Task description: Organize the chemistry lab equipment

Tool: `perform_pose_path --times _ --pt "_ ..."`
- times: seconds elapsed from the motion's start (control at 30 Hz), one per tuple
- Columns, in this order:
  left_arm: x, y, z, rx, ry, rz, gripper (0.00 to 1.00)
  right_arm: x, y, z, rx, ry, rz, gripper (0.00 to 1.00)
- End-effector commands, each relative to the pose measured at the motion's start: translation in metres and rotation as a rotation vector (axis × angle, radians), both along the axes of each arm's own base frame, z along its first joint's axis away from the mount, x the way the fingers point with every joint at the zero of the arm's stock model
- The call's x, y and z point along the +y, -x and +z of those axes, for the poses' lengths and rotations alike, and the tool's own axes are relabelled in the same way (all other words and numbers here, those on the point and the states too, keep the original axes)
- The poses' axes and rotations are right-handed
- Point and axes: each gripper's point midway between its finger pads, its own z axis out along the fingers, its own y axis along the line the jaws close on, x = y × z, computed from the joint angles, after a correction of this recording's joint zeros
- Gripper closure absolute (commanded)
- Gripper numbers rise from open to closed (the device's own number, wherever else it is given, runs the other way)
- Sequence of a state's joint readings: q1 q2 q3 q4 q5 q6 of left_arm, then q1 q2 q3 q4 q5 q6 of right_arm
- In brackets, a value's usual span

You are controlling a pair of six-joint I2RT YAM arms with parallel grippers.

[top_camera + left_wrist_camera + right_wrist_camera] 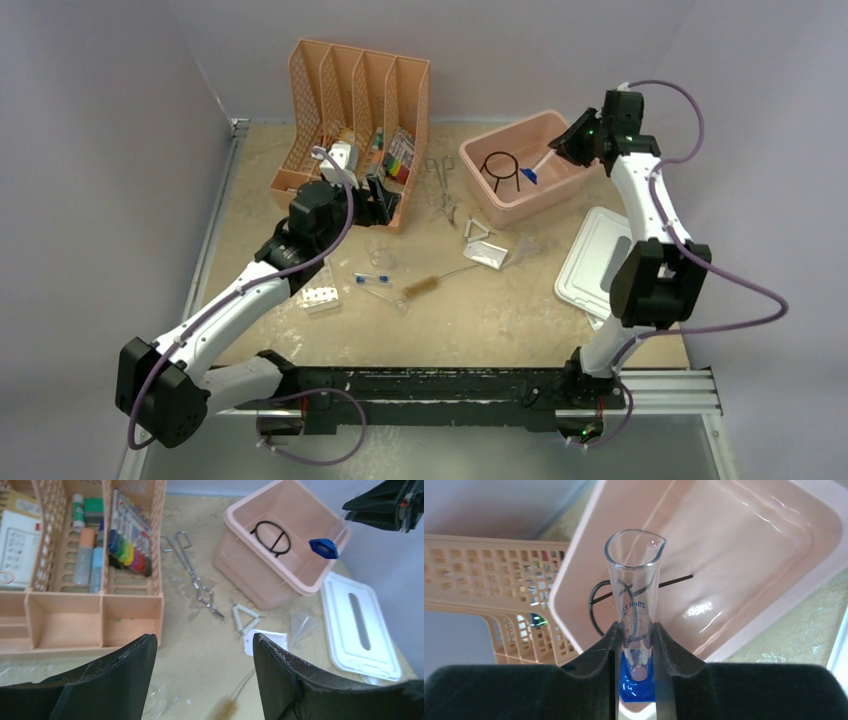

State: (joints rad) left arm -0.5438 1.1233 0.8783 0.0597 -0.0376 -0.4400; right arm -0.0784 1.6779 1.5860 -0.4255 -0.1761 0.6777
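A clear graduated cylinder (634, 580) with a blue base is being gripped by the right hand (635, 630). The hand's fingers (604, 650) are being pressed against the tube, well away from the base. The cylinder is being held up over the right side of the pink tub (520, 210), off the surface.

A black wire ring with stem (499, 166) is being kept inside the tub, on its floor. The metal tongs (443, 185) are being left flat on the surface just left of the tub. The wire triangle (478, 232) is being left near the tub's front left corner. The white lid (590, 265) is being left flat just in front of the tub, to the right. The bristle brush (425, 288), the blue-capped clear tubes (375, 280) and the white tube rack (320, 298) are being left farther out, to the tub's front left.

The left hand (205, 645) is being held wide open with nothing between its fingers. It is being held well left of the tub, in front of the peach slotted file organizer (350, 90).
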Motion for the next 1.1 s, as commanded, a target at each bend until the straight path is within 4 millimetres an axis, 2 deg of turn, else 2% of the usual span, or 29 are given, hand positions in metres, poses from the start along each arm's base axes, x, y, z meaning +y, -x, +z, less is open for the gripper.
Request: perform_pose_path --times 0.0,0.1,0.37,0.57,0.77,0.87,1.07 --pt "0.027 0.002 -0.018 0.002 -0.113 0.092 0.31 0.004 -0.007 -0.007 0.048 -0.007 0.016 0.81" --pt "0.033 0.003 -0.02 -0.004 -0.128 0.111 0.31 -0.001 -0.013 -0.02 0.063 -0.007 -0.03 0.81" --pt "0.036 -0.007 -0.019 -0.035 -0.15 0.141 0.31 0.008 -0.035 -0.064 0.135 -0.075 -0.061 0.8" --pt "0.03 -0.028 -0.018 -0.053 -0.198 0.154 0.31 -0.003 -0.03 -0.093 0.217 -0.057 -0.153 0.78" --pt "0.021 -0.046 -0.031 -0.05 -0.22 0.154 0.31 -0.007 -0.032 -0.12 0.277 -0.085 -0.236 0.75" --pt "0.017 -0.05 -0.03 -0.046 -0.222 0.144 0.31 -0.01 -0.035 -0.129 0.315 -0.095 -0.286 0.73" --pt "0.026 -0.058 -0.034 -0.058 -0.243 0.168 0.31 -0.025 -0.034 -0.138 0.334 -0.105 -0.45 0.7"
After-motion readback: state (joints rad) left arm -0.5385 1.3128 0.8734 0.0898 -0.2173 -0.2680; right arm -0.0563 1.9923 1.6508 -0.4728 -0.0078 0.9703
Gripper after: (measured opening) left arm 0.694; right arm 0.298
